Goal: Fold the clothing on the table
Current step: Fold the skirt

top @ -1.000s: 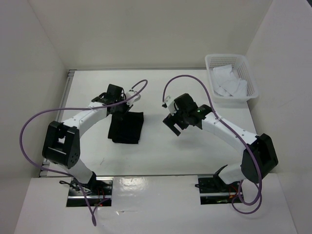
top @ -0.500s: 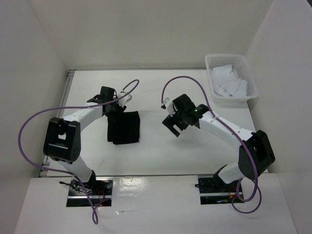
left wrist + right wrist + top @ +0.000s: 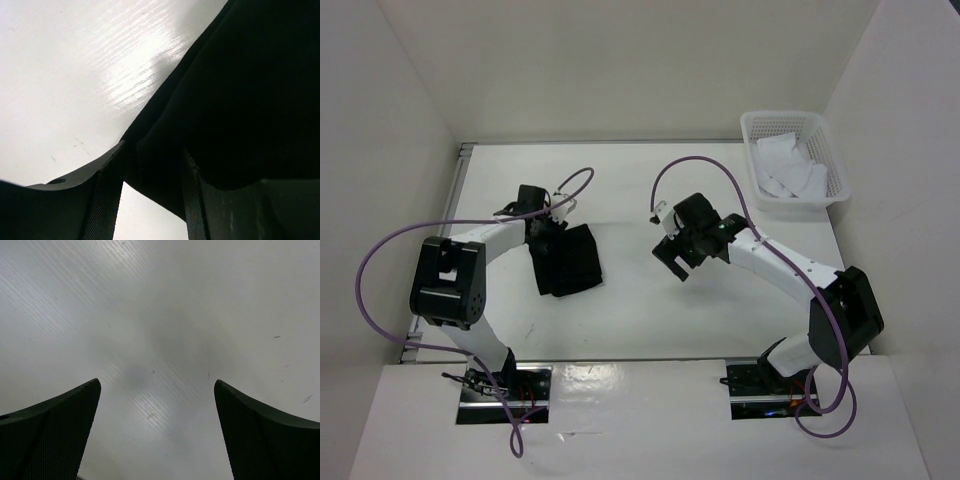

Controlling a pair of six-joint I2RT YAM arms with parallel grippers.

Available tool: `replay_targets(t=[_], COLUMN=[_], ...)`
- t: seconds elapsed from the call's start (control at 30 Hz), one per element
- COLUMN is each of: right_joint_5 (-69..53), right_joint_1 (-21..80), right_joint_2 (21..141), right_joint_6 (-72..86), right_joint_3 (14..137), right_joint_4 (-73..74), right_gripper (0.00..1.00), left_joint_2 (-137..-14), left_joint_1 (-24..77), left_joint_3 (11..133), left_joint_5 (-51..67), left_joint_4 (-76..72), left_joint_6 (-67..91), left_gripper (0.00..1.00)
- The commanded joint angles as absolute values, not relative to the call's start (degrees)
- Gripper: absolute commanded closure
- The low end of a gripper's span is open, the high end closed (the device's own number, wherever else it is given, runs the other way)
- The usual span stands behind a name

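Observation:
The clothing [image 3: 570,262], a black folded bundle, lies tilted on the white table [image 3: 650,315] left of centre. My left gripper [image 3: 548,236] is at its upper left corner. In the left wrist view the clothing [image 3: 240,100] fills the right side, and a fold of its edge sits between my fingers [image 3: 107,200]. The left gripper [image 3: 152,150] has its jaws apart, with bare table showing between them below the fold. My right gripper [image 3: 672,262] hovers over bare table right of the clothing. The right gripper [image 3: 156,385] is wide open and empty.
A white lattice basket [image 3: 830,150] holding white cloth pieces [image 3: 785,172] stands at the back right corner. A metal rail [image 3: 457,200] runs along the table's left edge. White walls close in the left, back and right sides.
My left gripper has moved left and a little toward the front, dragging the clothing's top corner so the bundle turned and tilted. Its jaws have spread apart. The right arm has barely shifted.

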State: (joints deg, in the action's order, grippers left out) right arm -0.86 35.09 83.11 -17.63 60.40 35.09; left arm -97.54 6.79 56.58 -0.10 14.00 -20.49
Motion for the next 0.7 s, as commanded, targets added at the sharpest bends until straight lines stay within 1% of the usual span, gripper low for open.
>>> replay_targets(t=[0.0,0.1,0.17,0.3,0.37,0.47,0.67], right_joint_5=[-1.23,-0.71,0.61,10.42,12.65,13.27,12.13], right_joint_1=[34.80,34.80,34.80,32.44,28.33,24.80,21.98], right_joint_2=[83.41,82.89,82.88,81.65,80.34,77.53,72.60], right_joint_6=[-17.05,-17.05,-17.05,-13.89,-11.96,-11.34,-11.34], right_joint_3=[60.12,60.12,60.12,60.12,60.12,60.64,60.03], right_joint_4=[33.84,33.84,33.84,30.07,28.83,28.83,27.77], right_gripper=[0.02,0.02,0.02,0.02,0.02,0.02,0.02], left_joint_2=[-100.10,-100.11,-100.63,-102.48,-102.48,-103.00,-104.93], left_joint_1=[6.33,6.33,8.60,10.46,10.99,13.53,20.65], left_joint_3=[55.02,55.55,56.07,58.44,59.32,62.30,67.14], left_joint_5=[-1.24,-0.62,-0.62,-1.14,-1.14,-1.14,-7.11], left_joint_4=[13.18,13.18,13.71,15.21,16.34,18.80,21.44], left_joint_6=[-19.16,-19.16,-19.16,-19.15,-19.16,-17.84,-16.53], left_gripper=[0.47,0.47,0.47,0.47,0.47,0.47,0.47])
